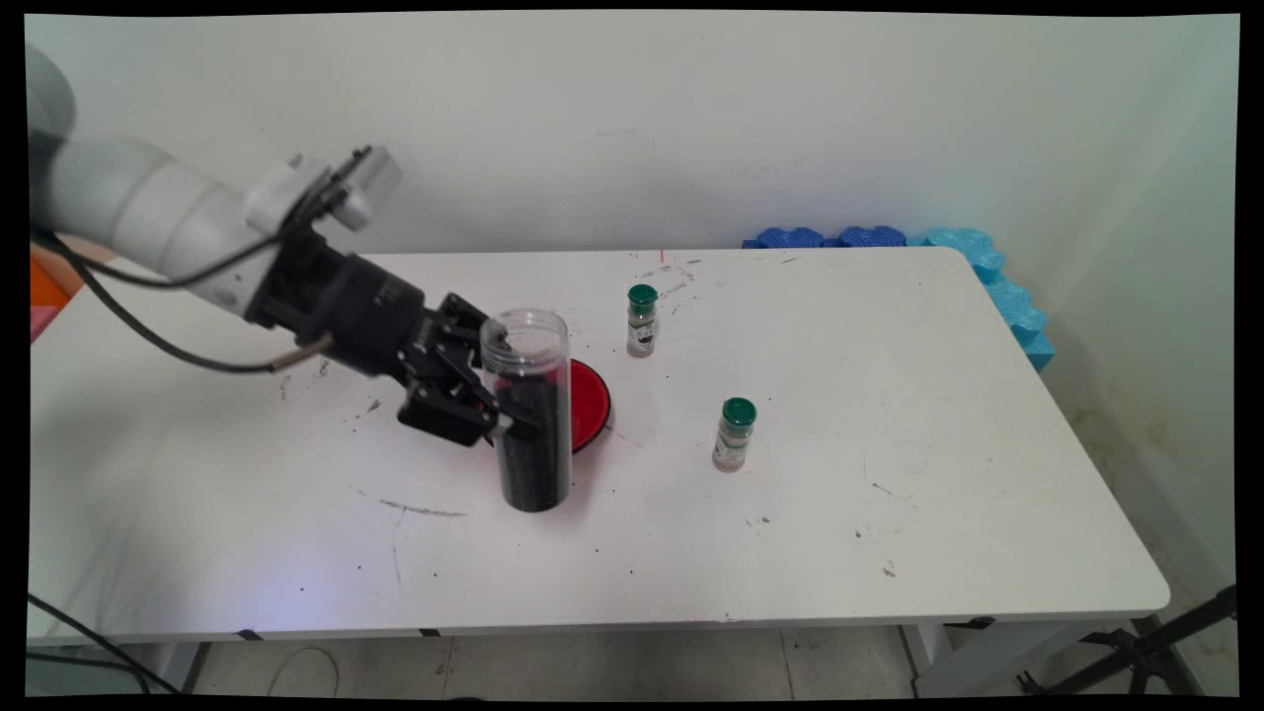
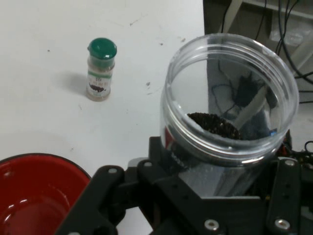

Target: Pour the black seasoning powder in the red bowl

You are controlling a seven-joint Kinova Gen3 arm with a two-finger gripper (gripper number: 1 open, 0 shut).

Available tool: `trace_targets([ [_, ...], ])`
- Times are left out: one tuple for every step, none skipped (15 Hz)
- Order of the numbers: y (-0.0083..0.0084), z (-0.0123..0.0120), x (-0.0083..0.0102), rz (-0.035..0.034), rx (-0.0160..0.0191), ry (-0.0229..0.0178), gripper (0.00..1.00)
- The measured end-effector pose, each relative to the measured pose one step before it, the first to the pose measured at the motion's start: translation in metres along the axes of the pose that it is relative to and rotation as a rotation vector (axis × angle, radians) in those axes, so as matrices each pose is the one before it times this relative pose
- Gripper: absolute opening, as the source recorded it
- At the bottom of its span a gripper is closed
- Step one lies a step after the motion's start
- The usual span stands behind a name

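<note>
Jaws clamped on one clear plastic jar (image 1: 533, 415) of dark grains; main view shows two green-capped spice bottles (image 1: 642, 321), hand view one.

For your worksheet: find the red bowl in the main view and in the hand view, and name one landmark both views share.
Main view: the red bowl sits mid-table, mostly hidden behind the clear jar that the gripper holds.
Hand view: the red bowl fills the bottom-left corner.
Shared landmark: the clear jar of dark grains.

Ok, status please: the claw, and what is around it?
Claw shut on clear jar, dark grains inside. Red bowl behind it. Two green-capped shakers standing apart.
</note>
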Motion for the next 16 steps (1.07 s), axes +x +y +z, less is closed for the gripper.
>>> trace_targets([
  [0.00070, -0.00523, 0.00438, -0.00652, -0.00282, -0.00114, 0.00],
  [0.00062, -0.00330, 0.00279, -0.00428, -0.00234, -0.00079, 0.00],
  [0.00071, -0.00429, 0.00380, -0.00567, -0.00338, -0.00153, 0.00],
  [0.00097, -0.00464, 0.00381, -0.00689, -0.00352, -0.00281, 0.00],
  [0.00090, -0.00414, 0.00347, -0.00687, -0.00260, -0.00259, 0.00],
  [0.00063, -0.00349, 0.00315, -0.00727, -0.00149, -0.00272, 0.00],
  [0.00037, -0.00241, 0.00258, -0.00668, -0.00026, -0.00209, 0.00],
  [0.00018, -0.00249, 0.00250, -0.00897, 0.00071, -0.00283, 0.00],
  [-0.00008, -0.00170, 0.00184, -0.00849, 0.00154, -0.00293, 0.00],
  [-0.00017, -0.00106, 0.00089, -0.00859, 0.00309, -0.00160, 0.00],
  [-0.00055, -0.00117, 0.00101, -0.01423, 0.00556, -0.00296, 0.00],
  [-0.00073, -0.00060, 0.00074, -0.02229, 0.00649, -0.00342, 0.00],
  [-0.00028, 0.00014, 0.00049, -0.02512, 0.00150, -0.00608, 0.00],
  [0.00057, 0.00069, 0.00005, -0.02678, -0.00413, -0.00914, 0.00],
  [0.00036, 0.00106, -0.00052, -0.02534, -0.00328, -0.00989, 0.00],
  [0.00024, 0.00183, -0.00086, -0.02764, -0.00250, -0.01200, 0.00],
])
